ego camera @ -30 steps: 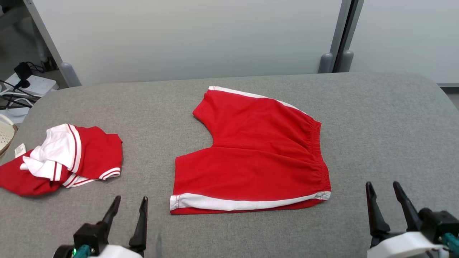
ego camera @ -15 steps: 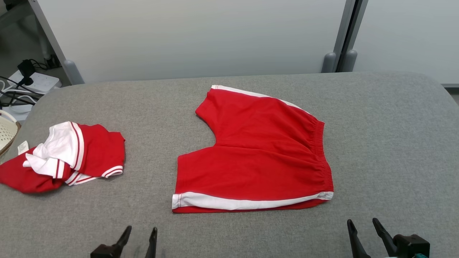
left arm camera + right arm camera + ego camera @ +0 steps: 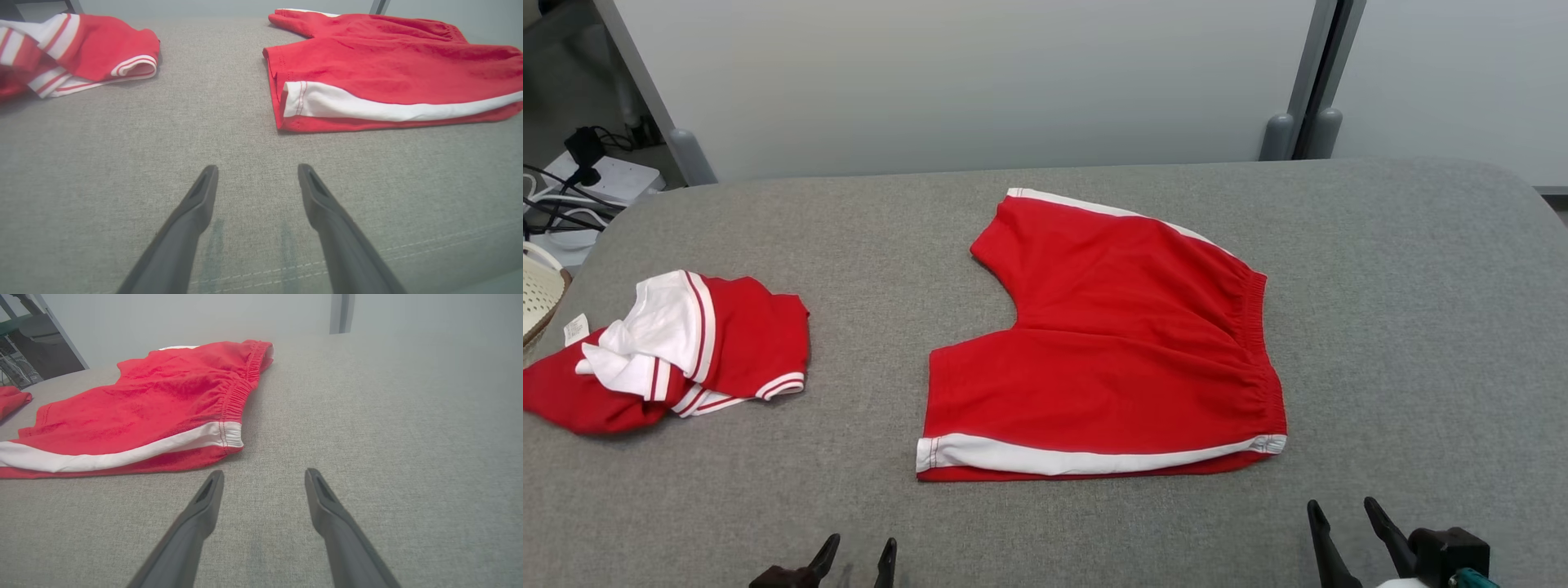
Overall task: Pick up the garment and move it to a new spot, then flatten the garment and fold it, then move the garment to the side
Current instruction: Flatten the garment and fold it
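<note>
The garment [image 3: 1111,343] is a pair of red shorts with white side stripes, lying flat in the middle of the grey table, waistband to the right. In the left wrist view the shorts [image 3: 392,77] lie up and to the right; in the right wrist view the shorts [image 3: 151,408] lie to the upper left. My left gripper [image 3: 859,549] stands open near the table's front edge, short of the shorts' lower-left leg hem, nothing between its fingers [image 3: 255,171]. Open too, my right gripper [image 3: 1343,510] sits at the front right, just past the waistband corner [image 3: 263,475].
A crumpled red and white shirt [image 3: 670,351] lies at the left of the grey padded table [image 3: 1421,310]. A woven basket rim [image 3: 538,298] and power strips with cables [image 3: 580,188] sit beyond the left edge. Pale partition panels [image 3: 980,82] stand behind.
Both grippers have come down toward the table, so less of them shows in the head view. The head camera has shifted slightly. The shorts and shirt lie as before.
</note>
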`<state>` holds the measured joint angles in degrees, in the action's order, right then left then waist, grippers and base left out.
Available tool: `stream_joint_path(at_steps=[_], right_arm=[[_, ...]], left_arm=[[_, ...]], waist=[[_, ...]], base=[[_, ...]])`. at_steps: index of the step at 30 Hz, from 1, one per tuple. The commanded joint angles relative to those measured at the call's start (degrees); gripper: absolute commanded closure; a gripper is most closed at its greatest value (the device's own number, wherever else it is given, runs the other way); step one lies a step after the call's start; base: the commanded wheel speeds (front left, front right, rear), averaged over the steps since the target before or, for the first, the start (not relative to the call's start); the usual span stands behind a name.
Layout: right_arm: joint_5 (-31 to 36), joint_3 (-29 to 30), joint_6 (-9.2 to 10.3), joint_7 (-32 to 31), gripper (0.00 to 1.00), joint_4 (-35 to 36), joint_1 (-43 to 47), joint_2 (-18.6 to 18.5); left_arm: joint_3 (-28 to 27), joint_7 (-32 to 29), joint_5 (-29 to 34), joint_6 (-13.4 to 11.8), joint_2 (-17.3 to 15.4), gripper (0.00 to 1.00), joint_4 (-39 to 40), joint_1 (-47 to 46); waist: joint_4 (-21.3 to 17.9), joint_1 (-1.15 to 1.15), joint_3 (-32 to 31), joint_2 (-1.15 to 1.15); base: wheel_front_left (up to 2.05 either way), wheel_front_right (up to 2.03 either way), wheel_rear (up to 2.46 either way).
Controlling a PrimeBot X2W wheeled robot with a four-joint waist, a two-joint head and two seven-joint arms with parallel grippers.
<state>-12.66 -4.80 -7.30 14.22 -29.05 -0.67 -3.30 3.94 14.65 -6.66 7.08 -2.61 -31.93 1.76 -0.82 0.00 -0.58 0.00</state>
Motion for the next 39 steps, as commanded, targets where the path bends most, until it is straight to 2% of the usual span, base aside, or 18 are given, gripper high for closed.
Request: stream_joint_path(at_steps=[1, 8, 21, 22, 24, 25, 34, 39], right_arm=[[-0.23, -1.89, -0.19, 0.77, 0.0, 0.22, -2.82, -0.78], [-0.24, -2.66, -0.19, 0.77, 0.0, -2.3, -7.41, -0.58], [0.72, -4.86, -0.19, 0.78, 0.01, -7.69, -14.77, 0.26], [0.81, -5.25, -0.19, 0.78, 0.13, -7.95, -15.07, 0.29], [0.89, -5.88, -0.19, 0.78, 0.86, -8.3, -15.57, 0.33], [0.83, -5.98, -0.19, 0.78, 1.0, -8.29, -15.78, 0.35], [0.3, -6.96, -0.19, 0.78, 1.0, -6.79, -14.98, 0.41], [-0.18, -8.56, -0.19, 0.78, 1.0, -6.55, -15.38, 0.41]], left_arm=[[-1.23, 0.35, -0.77, 0.37, -0.3, 0.0, 1.03, -3.52], [2.33, 0.35, -2.75, 0.39, -0.45, 0.0, 1.22, -7.08], [9.36, 0.35, -8.55, 0.4, -3.22, 0.0, 2.47, -12.82], [9.63, 0.35, -8.9, 0.4, -3.46, 0.0, 2.64, -13.04], [10.07, 0.35, -9.51, 0.4, -3.82, 0.0, 2.93, -13.43], [10.53, 0.35, -9.82, 0.4, -3.95, 0.0, 3.04, -13.66], [16.6, 0.35, -16.19, 0.4, -5.52, 0.0, 4.07, -14.58], [15.3, 0.35, -18.17, 0.4, -6.63, 0.0, 2.63, -15.58]], waist=[[0.08, 0.0, 0.54, 0.0], [0.86, 0.0, 3.89, 0.0], [2.72, 0.0, 9.27, 0.0], [2.79, 0.0, 9.42, 0.0], [2.87, 0.0, 9.8, 0.0], [2.89, 0.0, 9.93, 0.0], [0.72, 0.0, 10.57, 0.0], [-1.21, 0.0, 11.22, 0.0]], base=[[0.0, 0.0, 0.0], [0.0, 0.0, 0.0], [0.0, 0.0, 0.0], [0.0, 0.0, 0.0], [0.0, 0.0, 0.0], [0.0, 0.0, 0.0], [0.0, 0.0, 0.0], [0.0, 0.0, 0.0]])
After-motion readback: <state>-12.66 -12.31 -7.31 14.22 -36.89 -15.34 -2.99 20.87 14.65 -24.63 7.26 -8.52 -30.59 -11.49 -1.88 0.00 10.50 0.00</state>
